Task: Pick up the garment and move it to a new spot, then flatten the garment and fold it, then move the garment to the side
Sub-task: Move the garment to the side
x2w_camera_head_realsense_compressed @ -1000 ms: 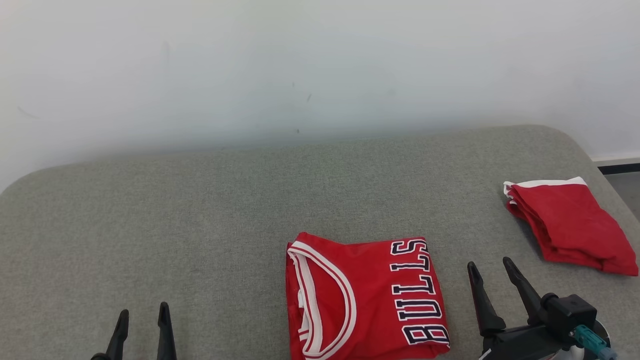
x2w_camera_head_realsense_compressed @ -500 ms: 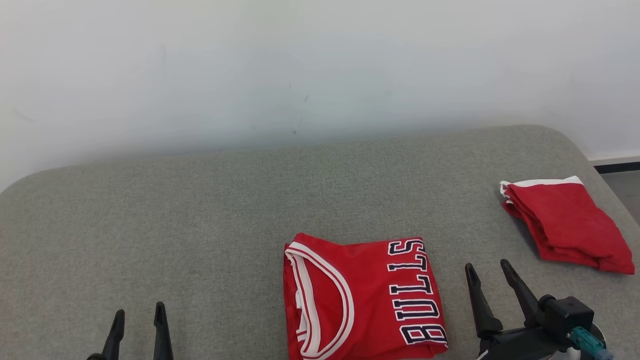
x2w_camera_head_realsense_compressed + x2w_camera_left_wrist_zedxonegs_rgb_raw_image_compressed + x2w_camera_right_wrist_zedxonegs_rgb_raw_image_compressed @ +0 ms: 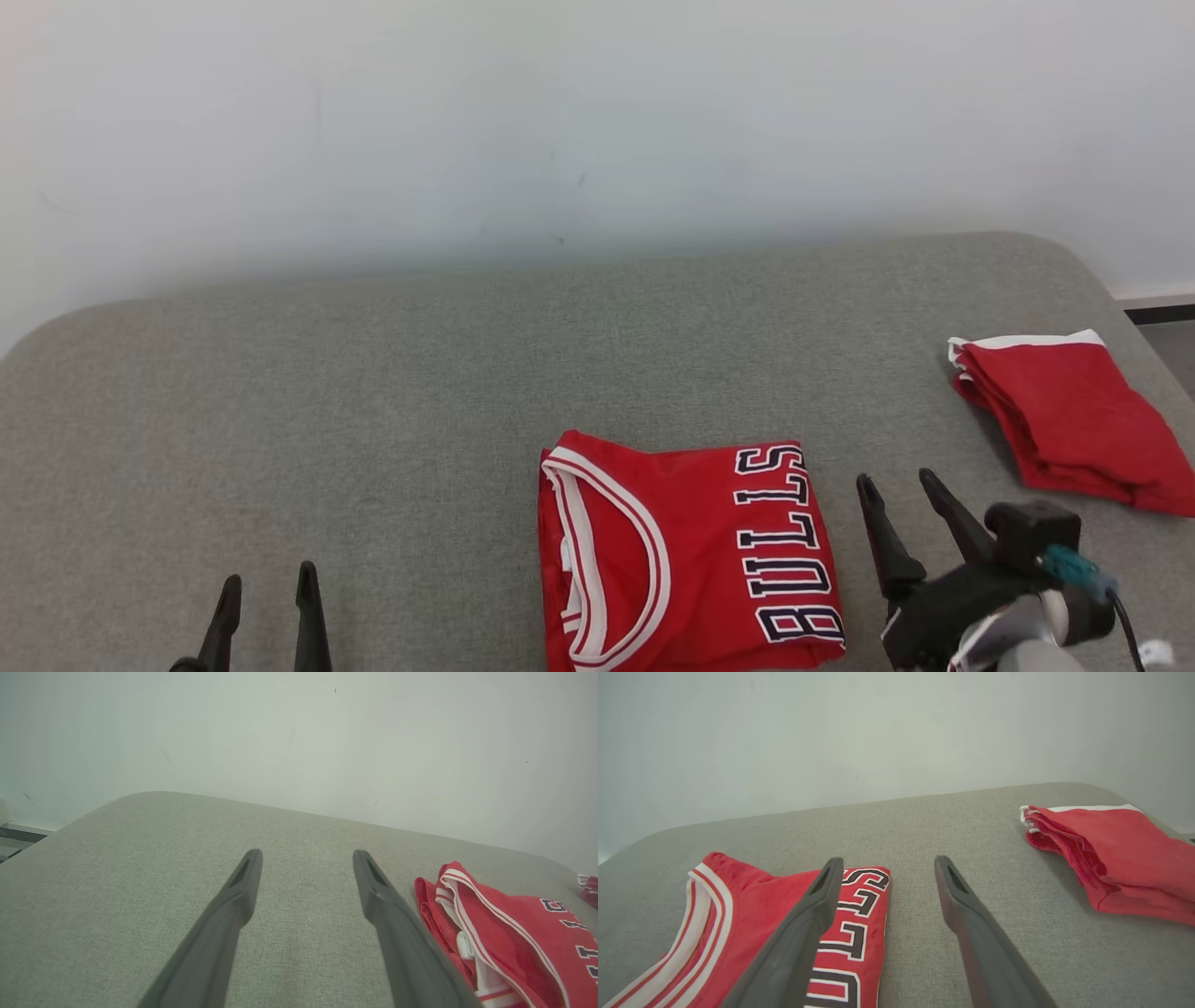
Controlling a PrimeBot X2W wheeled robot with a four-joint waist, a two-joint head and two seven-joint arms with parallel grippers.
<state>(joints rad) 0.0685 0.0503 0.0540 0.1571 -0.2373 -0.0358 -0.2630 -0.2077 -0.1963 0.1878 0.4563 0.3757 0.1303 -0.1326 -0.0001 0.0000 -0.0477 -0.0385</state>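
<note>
The right gripper (image 3: 894,478) has its fingers spread with nothing between them, just right of the folded red jersey (image 3: 691,551) and not touching it. The left gripper (image 3: 269,574) is also spread and empty, well apart on the jersey's other side. The jersey lies flat near the front of the grey cushion (image 3: 373,420), collar to the left. Another folded red cloth (image 3: 1074,429) lies near the cushion's right end

The grey fabric-covered bed (image 3: 373,392) has rounded far corners. A folded red jersey (image 3: 691,551) with white trim and BULLS lettering lies flat on its near side. Well apart, by the right edge, lies another folded red garment (image 3: 1074,420).
</note>
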